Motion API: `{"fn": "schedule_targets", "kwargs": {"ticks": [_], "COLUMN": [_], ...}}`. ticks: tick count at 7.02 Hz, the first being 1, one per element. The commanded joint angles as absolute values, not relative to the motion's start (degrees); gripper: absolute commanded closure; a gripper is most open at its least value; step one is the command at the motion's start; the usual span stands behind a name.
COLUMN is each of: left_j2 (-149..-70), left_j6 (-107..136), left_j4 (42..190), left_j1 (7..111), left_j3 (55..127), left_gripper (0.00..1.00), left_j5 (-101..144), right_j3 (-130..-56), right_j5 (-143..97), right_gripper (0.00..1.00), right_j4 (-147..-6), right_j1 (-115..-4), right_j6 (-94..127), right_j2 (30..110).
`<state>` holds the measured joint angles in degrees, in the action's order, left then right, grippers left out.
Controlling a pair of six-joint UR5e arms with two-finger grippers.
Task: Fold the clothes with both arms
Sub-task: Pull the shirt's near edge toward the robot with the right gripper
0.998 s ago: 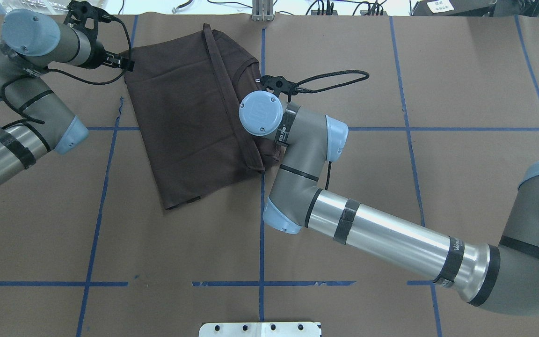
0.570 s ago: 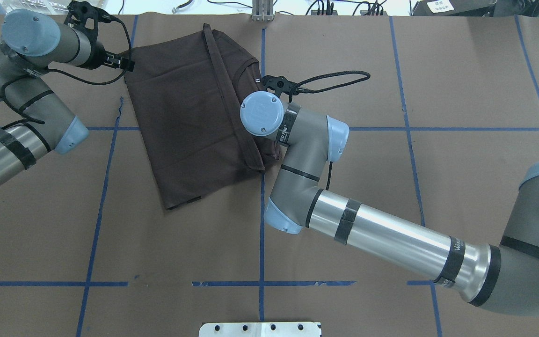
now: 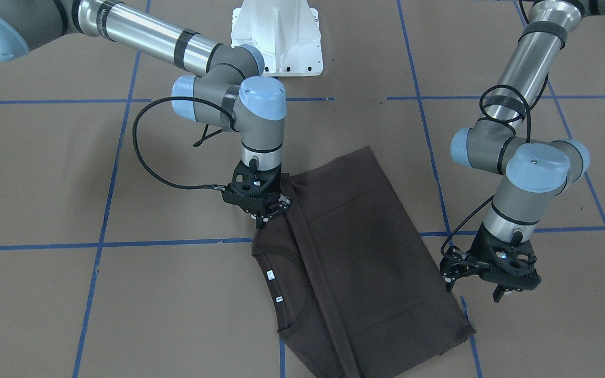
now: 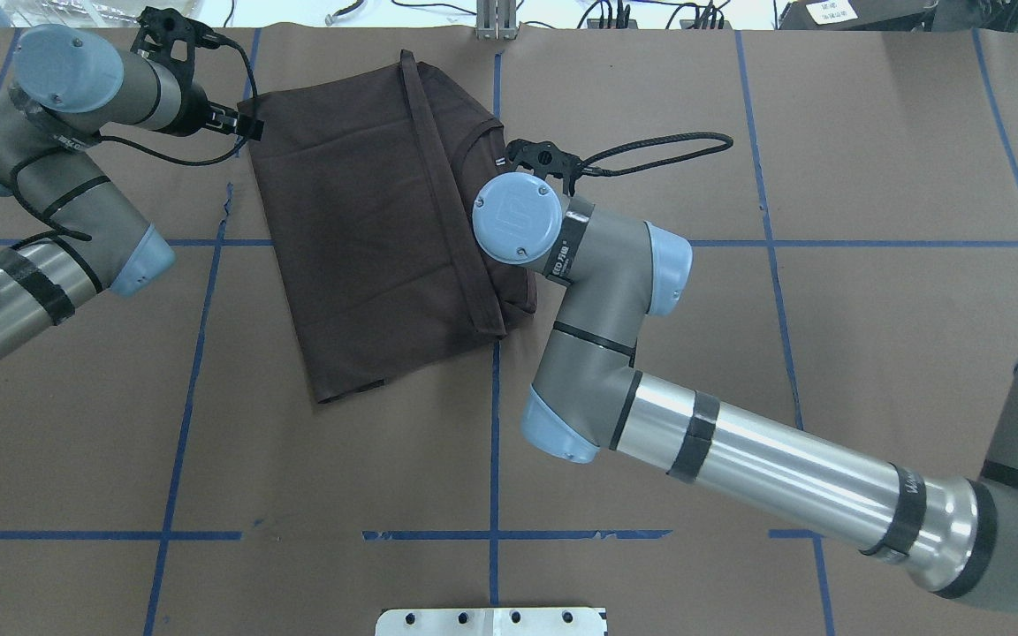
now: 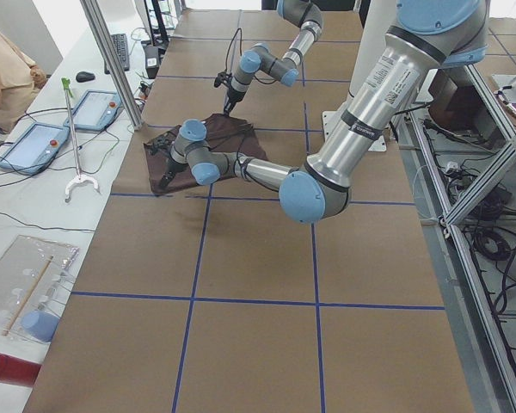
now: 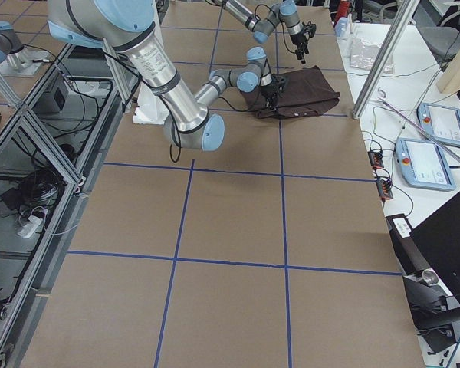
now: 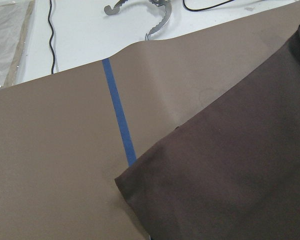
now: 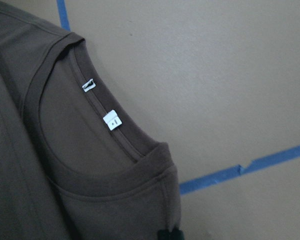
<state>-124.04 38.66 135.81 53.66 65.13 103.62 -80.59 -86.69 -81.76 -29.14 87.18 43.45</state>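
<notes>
The dark brown T-shirt lies folded lengthwise and flat on the brown table, also seen from overhead. Its ribbed collar with two small white labels faces the right arm's side. My right gripper points down at a slant and is shut on the shirt's shoulder edge beside the collar; one fingertip shows at the fabric edge. My left gripper hovers open just off the shirt's opposite long edge near a far corner, not holding it. From overhead the left gripper sits beside that corner.
The white pedestal base stands at the robot's side of the table. Blue tape lines cross the brown surface. Beyond the table's far edge lie cables and a metal grabber tool. An upright metal post stands at that edge.
My right arm has moved to the right in the overhead view, dragging the shirt a little that way. My left arm has shifted slightly right too, staying beside the shirt's corner.
</notes>
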Motion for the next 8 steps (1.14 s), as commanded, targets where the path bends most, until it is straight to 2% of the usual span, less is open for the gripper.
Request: {"fn": "schedule_targets", "kwargs": {"ticks": [1, 2, 3, 8], "left_j2": [-124.0, -124.0, -124.0, -124.0], "left_j6": [39.5, 39.7, 39.9, 41.0], "left_j4": [135.9, 135.9, 135.9, 135.9], "left_j1": [52.8, 52.7, 52.6, 51.5], "left_j3": [66.2, 66.4, 66.4, 66.9], "left_gripper": [0.00, 0.00, 0.00, 0.00], "left_j5": [103.6, 103.6, 103.6, 103.6], "right_j3": [-102.9, -110.2, -112.2, -112.3], "right_j5": [-82.2, -80.8, -77.5, -75.9], "right_gripper": [1.00, 1.00, 1.00, 1.00], "right_j4": [-88.8, -90.2, -90.4, -90.3], "right_j1": [-22.4, -18.8, -15.9, -14.1], "right_j6": [87.6, 89.1, 90.9, 90.3], "right_j2": [57.6, 63.7, 66.9, 69.8]}}
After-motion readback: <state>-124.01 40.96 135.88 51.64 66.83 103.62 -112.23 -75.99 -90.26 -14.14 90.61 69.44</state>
